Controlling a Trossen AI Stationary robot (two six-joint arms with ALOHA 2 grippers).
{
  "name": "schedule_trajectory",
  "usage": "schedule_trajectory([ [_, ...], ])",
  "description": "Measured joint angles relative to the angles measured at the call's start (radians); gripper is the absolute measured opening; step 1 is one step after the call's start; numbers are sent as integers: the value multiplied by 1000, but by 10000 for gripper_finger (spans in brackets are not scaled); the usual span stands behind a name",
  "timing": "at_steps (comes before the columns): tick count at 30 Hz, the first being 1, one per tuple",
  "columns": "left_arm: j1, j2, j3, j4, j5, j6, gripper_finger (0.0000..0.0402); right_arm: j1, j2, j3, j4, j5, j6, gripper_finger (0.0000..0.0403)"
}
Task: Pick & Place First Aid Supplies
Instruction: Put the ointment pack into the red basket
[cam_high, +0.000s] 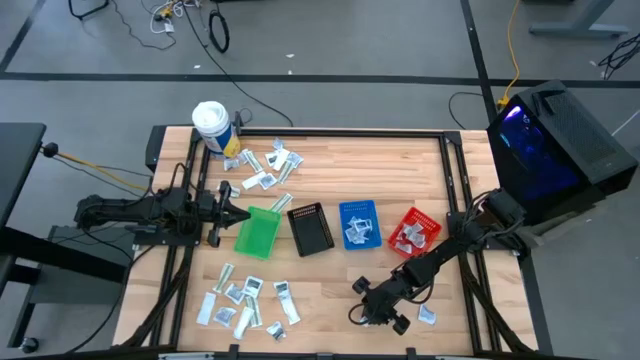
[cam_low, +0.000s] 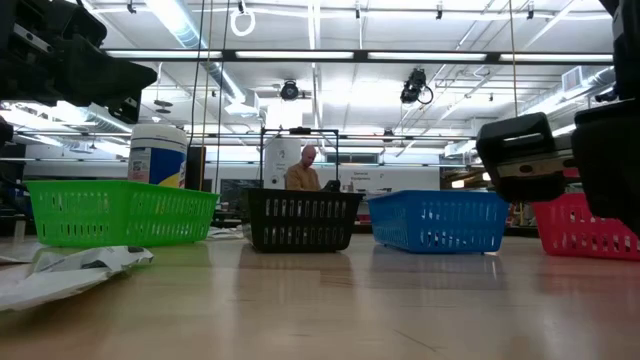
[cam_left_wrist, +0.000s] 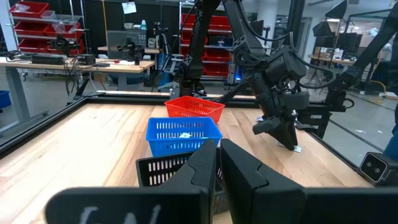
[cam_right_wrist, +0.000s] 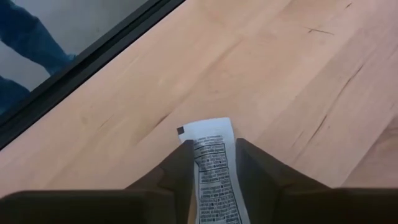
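Near the table's front edge, right claw (cam_right_wrist: 211, 163) straddles a white sachet (cam_right_wrist: 211, 162); left claw (cam_left_wrist: 219, 163) shut.

Four bins (cam_high: 310, 228) (one tub (cam_high: 211, 124))

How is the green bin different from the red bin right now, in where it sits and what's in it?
The green bin sits at the left end of the row, beside the left gripper, while the red bin sits at the right end, nearer the right gripper. The green bin looks empty from above; the red bin holds several pale packets. The green bin looks longer, the red one squarer. Both are small open mesh-walled bins on the wooden table.
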Motion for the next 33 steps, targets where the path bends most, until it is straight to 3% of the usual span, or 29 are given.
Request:
schedule_trajectory([
  [33,0,0,0,-1,0,0,32,-24,-62,0,-60,15,70,114],
])
